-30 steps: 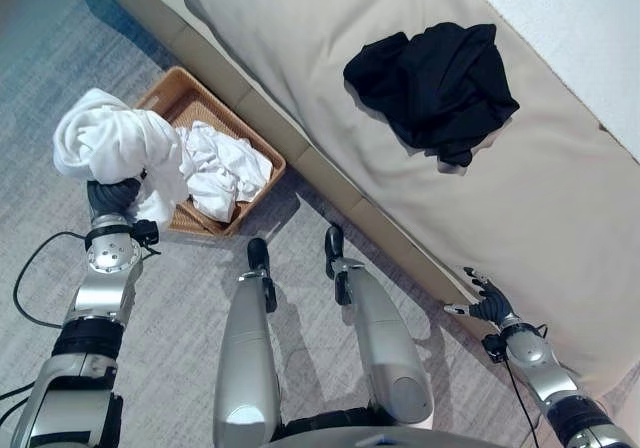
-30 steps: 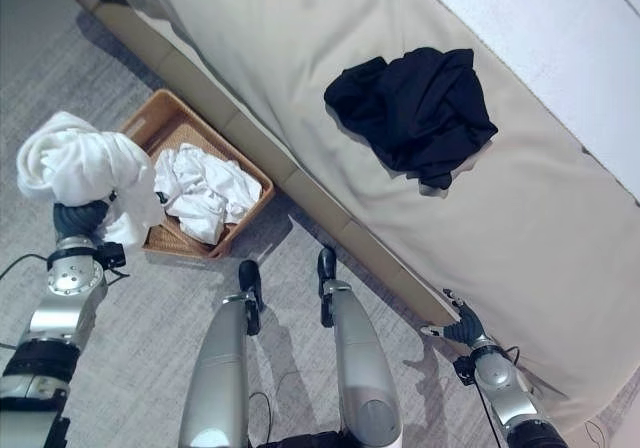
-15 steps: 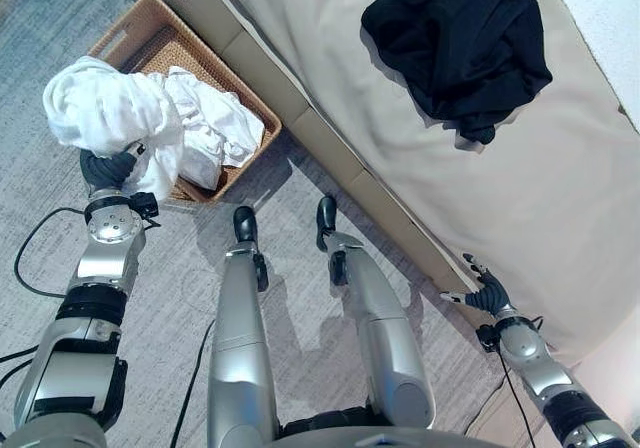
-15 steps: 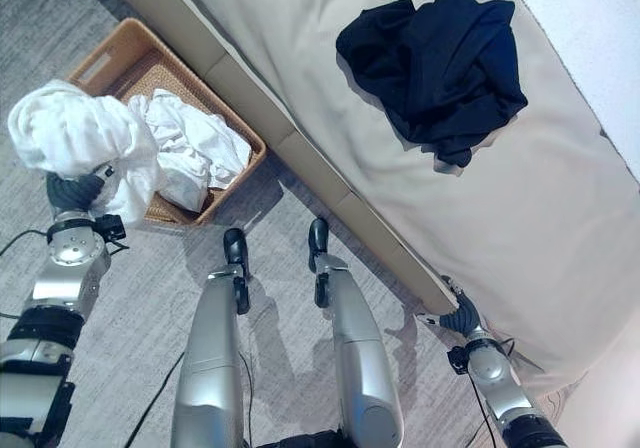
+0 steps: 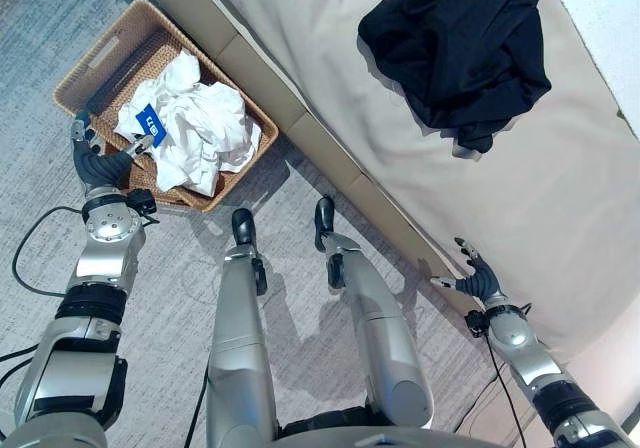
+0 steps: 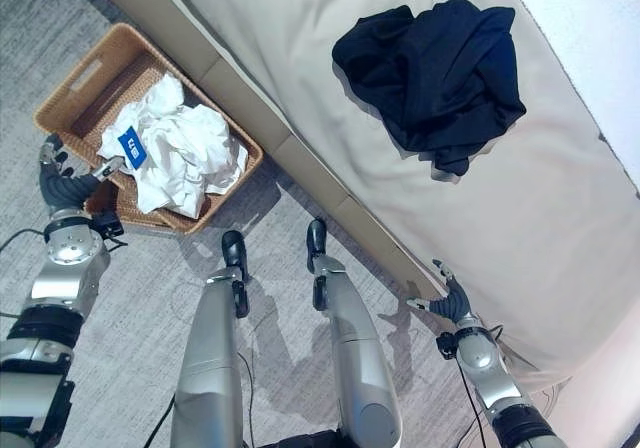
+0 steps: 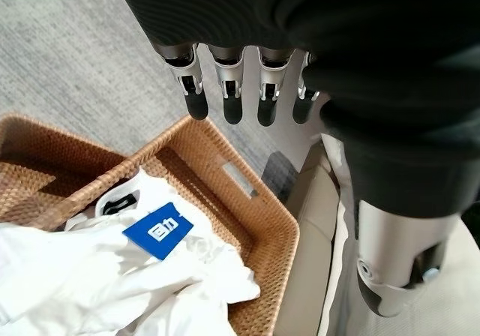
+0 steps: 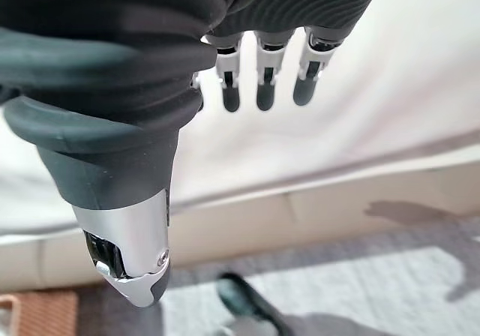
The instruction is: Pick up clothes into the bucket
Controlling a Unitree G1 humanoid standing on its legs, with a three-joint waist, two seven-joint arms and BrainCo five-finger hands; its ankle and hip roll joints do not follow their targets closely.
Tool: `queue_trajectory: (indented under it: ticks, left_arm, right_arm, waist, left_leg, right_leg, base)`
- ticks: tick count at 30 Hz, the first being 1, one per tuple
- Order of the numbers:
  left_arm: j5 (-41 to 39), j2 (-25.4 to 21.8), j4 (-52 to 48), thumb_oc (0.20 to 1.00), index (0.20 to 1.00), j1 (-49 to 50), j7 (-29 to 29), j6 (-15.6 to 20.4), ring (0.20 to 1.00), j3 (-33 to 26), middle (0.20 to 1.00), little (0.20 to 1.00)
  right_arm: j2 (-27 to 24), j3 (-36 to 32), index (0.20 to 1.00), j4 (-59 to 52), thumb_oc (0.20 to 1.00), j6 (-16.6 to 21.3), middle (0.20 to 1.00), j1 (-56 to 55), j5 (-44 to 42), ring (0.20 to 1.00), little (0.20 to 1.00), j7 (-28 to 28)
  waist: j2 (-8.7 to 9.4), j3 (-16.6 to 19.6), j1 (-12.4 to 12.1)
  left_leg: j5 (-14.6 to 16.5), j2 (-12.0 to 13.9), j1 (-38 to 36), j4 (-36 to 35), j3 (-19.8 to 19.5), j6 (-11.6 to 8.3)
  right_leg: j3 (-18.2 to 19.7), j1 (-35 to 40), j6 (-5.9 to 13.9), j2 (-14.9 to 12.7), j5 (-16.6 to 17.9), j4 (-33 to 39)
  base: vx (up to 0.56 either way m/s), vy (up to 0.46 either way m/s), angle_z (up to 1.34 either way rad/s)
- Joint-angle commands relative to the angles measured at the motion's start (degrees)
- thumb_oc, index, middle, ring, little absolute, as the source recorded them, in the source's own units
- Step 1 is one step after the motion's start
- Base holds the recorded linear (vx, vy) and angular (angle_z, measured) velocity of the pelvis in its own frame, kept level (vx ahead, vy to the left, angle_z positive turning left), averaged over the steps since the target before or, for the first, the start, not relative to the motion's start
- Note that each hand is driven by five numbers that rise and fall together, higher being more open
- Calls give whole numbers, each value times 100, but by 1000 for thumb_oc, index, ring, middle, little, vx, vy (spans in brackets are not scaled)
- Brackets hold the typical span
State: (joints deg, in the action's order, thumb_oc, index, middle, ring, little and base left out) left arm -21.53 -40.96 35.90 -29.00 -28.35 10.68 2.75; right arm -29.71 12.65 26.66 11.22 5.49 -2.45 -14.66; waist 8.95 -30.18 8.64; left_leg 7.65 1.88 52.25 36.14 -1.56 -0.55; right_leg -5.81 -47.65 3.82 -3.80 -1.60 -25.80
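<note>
Your left hand (image 5: 97,160) hovers with fingers spread and holding nothing beside the wicker basket (image 5: 92,61), where white clothes (image 5: 195,128) lie heaped. Your right hand (image 5: 474,280), fingers relaxed, sits at the bed (image 5: 330,48) edge, well apart from the black garment (image 5: 460,53) on it.

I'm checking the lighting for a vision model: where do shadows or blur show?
Left eye view: the black garment casts a thin soft shadow on the bed; a shadow falls beside the basket. Right wrist view: the floor behind the right hand is blurred.

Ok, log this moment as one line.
left hand: open beside basket | white clothes: in basket | black garment: on bed | right hand: open by bed edge
</note>
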Motion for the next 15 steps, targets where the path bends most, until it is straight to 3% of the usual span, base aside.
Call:
queue_trajectory:
  ticks: [1,2,6,8,12,15]
  left_arm:
    - [120,48,-224,1000,1000,190,-320,251,1000,-250,1000,1000]
    - [232,121,-256,1000,1000,221,-371,257,1000,-278,1000,1000]
    - [982,496,-323,1000,1000,628,-654,291,1000,-231,1000,1000]
    - [1145,712,-359,1000,1000,824,-651,382,1000,-174,1000,1000]
    - [1590,1057,-290,1000,1000,1113,-609,436,1000,111,1000,1000]
    - [2390,1154,-147,1000,1000,1479,-444,443,1000,687,1000,1000]
  right_arm:
    - [-145,-565,1000,-587,1000,364,1000,296,-150,1000,1000,-815]
    - [-180,-690,1000,-808,1000,445,1000,404,18,1000,1000,-1016]
    - [-514,-1161,1000,-1703,1000,611,1000,677,923,1000,1000,-1836]
    - [-638,-1258,1000,-1770,1000,625,1000,817,1104,1000,1000,-1988]
    - [-788,-1362,1000,-1874,1000,559,1000,1127,1319,1000,1000,-2248]
    - [-1059,-1321,1000,-1685,1000,432,1000,1601,1685,1000,1000,-2629]
  waist:
    - [105,38,-160]
    - [94,38,-144]
    - [-77,38,-263]
    - [-173,38,-340]
    - [-307,38,-495]
    - [-501,38,-688]
  left_leg:
    - [406,-90,-245,184,-355,-71]
    - [190,-135,-155,101,-304,-61]
    - [69,-205,-375,-247,-301,-85]
    - [-18,-253,-498,-446,-334,-106]
    - [-198,-330,-693,-816,-387,-140]
    - [-407,-400,-906,-1221,-483,-177]
  right_leg:
    - [124,269,457,-368,7,342]
    - [118,175,421,-418,172,404]
    - [104,280,424,-506,131,392]
    - [73,359,423,-563,111,404]
    - [-12,471,415,-637,83,430]
    - [-117,566,405,-738,28,400]
  base:
    - [-69,18,0]
    - [-70,21,3]
    - [-17,4,1]
    - [17,-25,14]
    - [22,-49,18]
    - [30,-75,26]
